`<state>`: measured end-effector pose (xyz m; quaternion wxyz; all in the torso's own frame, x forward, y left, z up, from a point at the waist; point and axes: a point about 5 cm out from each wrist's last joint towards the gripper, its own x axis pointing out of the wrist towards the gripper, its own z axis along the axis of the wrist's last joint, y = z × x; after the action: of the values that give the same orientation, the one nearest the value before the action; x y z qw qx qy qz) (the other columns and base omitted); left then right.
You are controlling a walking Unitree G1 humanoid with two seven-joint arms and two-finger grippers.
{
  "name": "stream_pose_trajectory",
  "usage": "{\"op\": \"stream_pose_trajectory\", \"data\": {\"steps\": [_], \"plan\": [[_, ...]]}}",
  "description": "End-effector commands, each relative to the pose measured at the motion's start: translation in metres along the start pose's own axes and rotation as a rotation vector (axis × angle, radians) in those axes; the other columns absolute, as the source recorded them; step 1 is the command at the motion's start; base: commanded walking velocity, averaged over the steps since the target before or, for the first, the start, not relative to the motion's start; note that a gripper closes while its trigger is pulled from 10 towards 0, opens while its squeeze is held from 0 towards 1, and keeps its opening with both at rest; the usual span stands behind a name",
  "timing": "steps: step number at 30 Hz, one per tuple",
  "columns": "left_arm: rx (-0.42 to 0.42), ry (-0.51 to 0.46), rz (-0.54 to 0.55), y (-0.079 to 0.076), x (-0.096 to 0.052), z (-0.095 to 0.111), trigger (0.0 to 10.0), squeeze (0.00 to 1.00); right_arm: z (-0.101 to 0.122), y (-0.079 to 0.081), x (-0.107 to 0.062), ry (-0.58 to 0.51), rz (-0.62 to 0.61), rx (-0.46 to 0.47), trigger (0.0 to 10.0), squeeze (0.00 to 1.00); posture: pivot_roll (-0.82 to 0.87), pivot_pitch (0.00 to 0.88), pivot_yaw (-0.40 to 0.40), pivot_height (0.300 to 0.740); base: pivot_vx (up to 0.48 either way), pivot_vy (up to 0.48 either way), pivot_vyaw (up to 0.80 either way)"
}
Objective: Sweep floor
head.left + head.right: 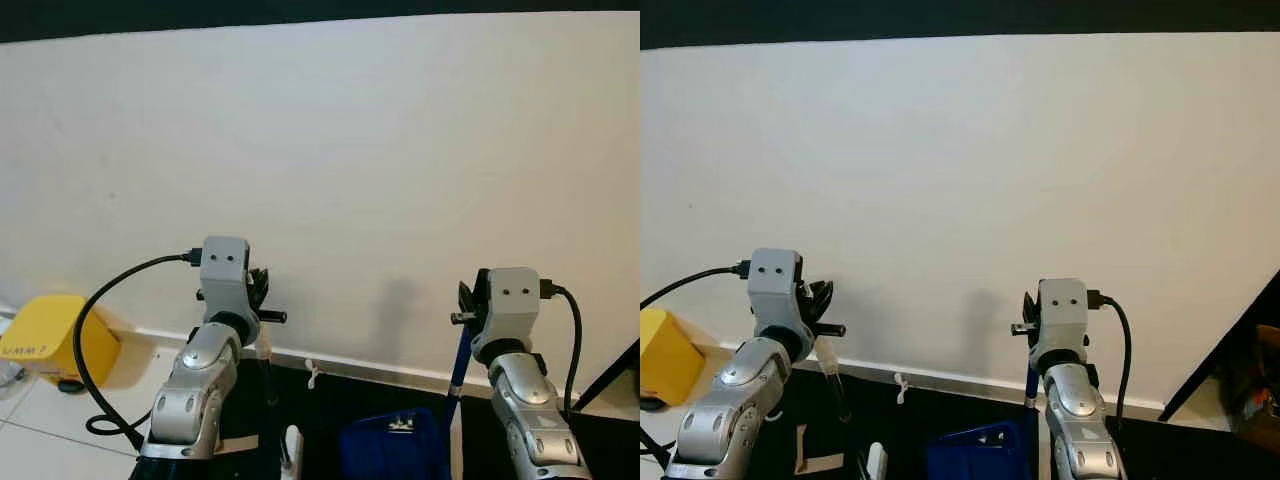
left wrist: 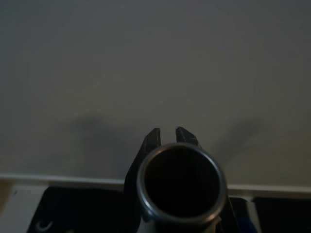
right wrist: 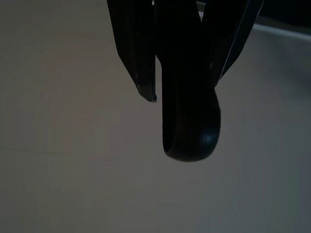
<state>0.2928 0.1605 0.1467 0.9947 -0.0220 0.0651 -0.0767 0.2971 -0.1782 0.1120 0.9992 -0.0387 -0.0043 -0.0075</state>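
Right end effector is clamped on the blue dustpan handle, its dustpan low between both arms. Left end effector grips a metal broom pole, facing the white wall; yellow box far left.

A pale tiled floor is seen at seven o'clock, met by a white wall along a light baseboard. A yellow box is set on it at nine o'clock. A black mat is spread at six o'clock, where a blue dustpan is seen resting.
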Motion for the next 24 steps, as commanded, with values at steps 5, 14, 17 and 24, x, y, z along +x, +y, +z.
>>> {"op": "stream_pose_trajectory", "data": {"steps": [5, 14, 17, 24], "plan": [[0.009, -0.037, 0.013, 0.004, 0.001, 0.006, 10.0, 0.0, 0.027, -0.006, 0.004, -0.147, -0.005, -0.022, 10.0, 0.0, -0.02, 0.054, 0.09, 0.74, 0.0, 0.0, 0.0], [0.009, -0.051, -0.001, 0.007, 0.01, 0.008, 10.0, 0.0, 0.038, -0.026, 0.015, -0.171, -0.005, -0.126, 10.0, 0.0, -0.02, 0.075, 0.091, 0.74, 0.0, 0.0, 0.0], [0.011, -0.06, 0.003, 0.01, 0.015, 0.009, 10.0, 0.0, 0.032, -0.024, 0.017, -0.158, 0.007, -0.131, 10.0, 0.0, -0.01, 0.11, 0.091, 0.74, 0.0, 0.0, 0.0], [0.028, -0.08, 0.001, 0.017, 0.032, 0.019, 10.0, 0.0, 0.024, -0.028, 0.028, -0.147, -0.033, -0.172, 10.0, 0.0, 0.0, 0.176, 0.104, 0.74, 0.0, 0.0, 0.0]]}}
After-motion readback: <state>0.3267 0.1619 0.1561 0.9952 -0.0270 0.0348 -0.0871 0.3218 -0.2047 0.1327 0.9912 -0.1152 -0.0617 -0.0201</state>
